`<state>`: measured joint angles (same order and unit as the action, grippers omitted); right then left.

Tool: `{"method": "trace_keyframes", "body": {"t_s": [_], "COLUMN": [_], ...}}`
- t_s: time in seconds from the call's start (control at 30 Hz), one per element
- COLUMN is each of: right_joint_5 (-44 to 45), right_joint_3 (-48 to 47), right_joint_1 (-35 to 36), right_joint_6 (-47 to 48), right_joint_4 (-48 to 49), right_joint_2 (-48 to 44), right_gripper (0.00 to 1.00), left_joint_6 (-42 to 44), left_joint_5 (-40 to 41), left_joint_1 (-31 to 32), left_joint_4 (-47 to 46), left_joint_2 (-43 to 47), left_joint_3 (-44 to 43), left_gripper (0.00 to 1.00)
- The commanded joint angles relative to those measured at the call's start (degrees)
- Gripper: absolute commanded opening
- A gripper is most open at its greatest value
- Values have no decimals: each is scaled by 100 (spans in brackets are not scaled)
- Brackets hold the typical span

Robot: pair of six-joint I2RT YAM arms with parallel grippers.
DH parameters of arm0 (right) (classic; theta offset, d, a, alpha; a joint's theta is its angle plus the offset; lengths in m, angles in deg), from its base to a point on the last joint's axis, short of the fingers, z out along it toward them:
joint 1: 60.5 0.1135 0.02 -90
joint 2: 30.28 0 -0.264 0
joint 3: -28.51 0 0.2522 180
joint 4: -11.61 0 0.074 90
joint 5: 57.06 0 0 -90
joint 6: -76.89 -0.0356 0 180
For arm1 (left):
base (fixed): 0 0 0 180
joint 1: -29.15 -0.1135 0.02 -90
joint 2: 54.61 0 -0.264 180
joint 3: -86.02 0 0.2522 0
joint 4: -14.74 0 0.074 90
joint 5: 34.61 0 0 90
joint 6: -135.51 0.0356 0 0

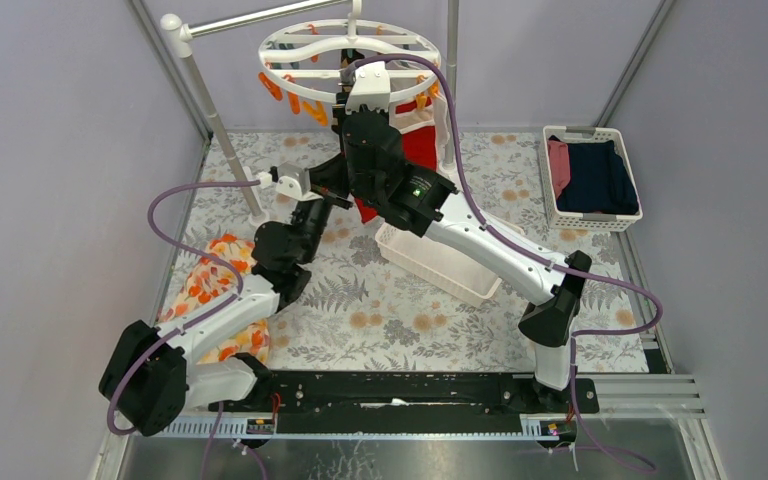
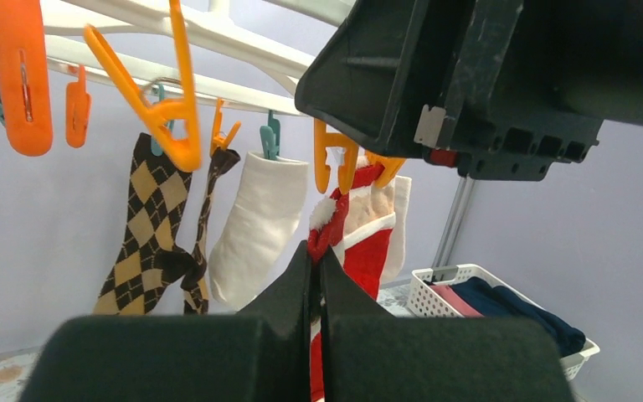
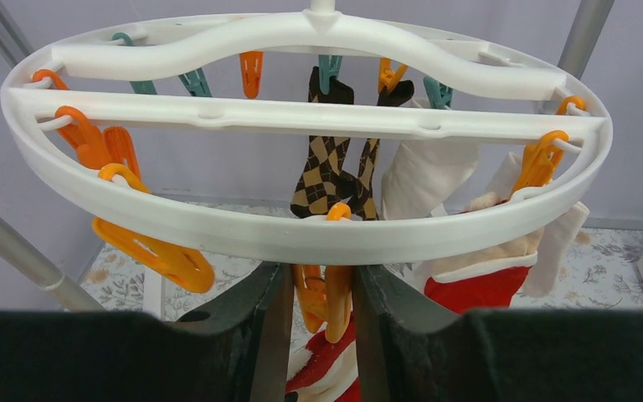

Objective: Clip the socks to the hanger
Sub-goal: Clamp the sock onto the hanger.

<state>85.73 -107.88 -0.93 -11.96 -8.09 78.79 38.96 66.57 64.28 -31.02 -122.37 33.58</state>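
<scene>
The white round hanger (image 1: 280, 40) hangs at the back centre, with orange and teal clothespins on its rim. In the left wrist view two argyle socks (image 2: 146, 234), a whitish sock (image 2: 255, 226) and a red sock with a white cuff (image 2: 372, 251) hang from pins. My left gripper (image 2: 316, 260) is shut on the second red sock (image 2: 328, 230) and holds it up just under an orange clothespin (image 2: 335, 163). My right gripper (image 3: 318, 276) is at the ring's near rim (image 3: 218, 230). Its fingers press on both sides of that orange clothespin (image 3: 326, 293), with the red sock (image 3: 326, 368) right below.
A white basket (image 1: 550, 175) with navy and pink clothes stands at the back right. A white slatted basket (image 1: 440, 262) lies under my right arm. An orange floral cloth (image 1: 215, 285) lies at the left. Rack poles (image 1: 215, 120) stand beside the hanger.
</scene>
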Motion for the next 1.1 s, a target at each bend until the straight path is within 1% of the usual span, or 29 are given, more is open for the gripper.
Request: {"method": "trace_keyframes", "body": {"t_s": [0.0,0.33,0.77,0.83,1.07], "right_joint_5": [-20,-10,-17,-26,-46], "right_joint_3": [-245,-249,-218,-201,-191], "right_joint_1": [-27,-32,-50,-51,-65], "right_joint_6": [-80,-80,-80,-238,-264], "right_joint_4": [27,25,25,18,23], "right_joint_2": [44,48,57,55,57], "right_gripper": [8,8,7,7,7], "left_joint_6": [312,425,270,268,62], "left_joint_5": [416,618,538,563,405], "left_joint_1": [91,181,186,187,187], "left_joint_4": [-153,-140,-265,-318,-571], "left_joint_2": [-49,-101,-75,-62,-26], "left_joint_3": [-214,-304,-355,-328,-220], "left_gripper": [0,0,0,0,0]}}
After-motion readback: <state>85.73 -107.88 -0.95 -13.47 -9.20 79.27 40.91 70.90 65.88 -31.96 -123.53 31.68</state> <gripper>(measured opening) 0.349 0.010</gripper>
